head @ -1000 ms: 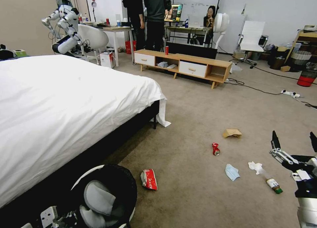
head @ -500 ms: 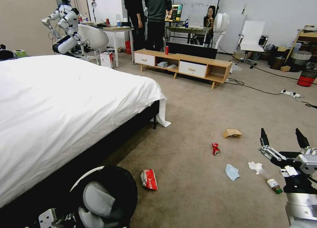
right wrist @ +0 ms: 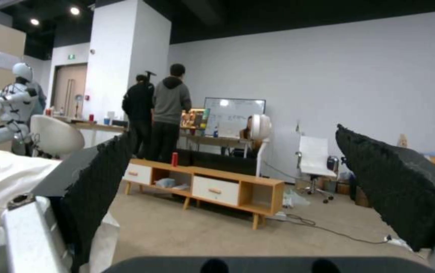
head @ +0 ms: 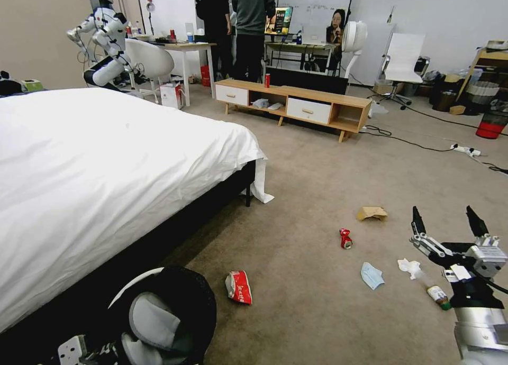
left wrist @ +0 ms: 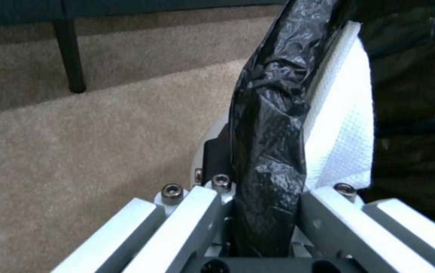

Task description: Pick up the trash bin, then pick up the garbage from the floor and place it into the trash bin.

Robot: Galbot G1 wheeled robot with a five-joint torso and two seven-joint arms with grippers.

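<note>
Pinching the black-bag-lined rim of the round white plastic trash bin (head: 164,315) beside the white-sheeted bed (head: 106,169), the left hand (left wrist: 263,227) has the bin secured, while the spread right hand (head: 447,227) is held high, pointing forward, to the right of the green-capped small bottle (head: 438,295), all litter unpicked.

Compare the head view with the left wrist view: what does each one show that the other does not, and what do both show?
Head view alone: litter on the carpet, namely the red-white wrapper, crushed can, face mask, tissue, bottle and paper bag, plus the open right hand. Left wrist view alone: the left hand shut on the bag-lined rim. Both: the trash bin.
</note>
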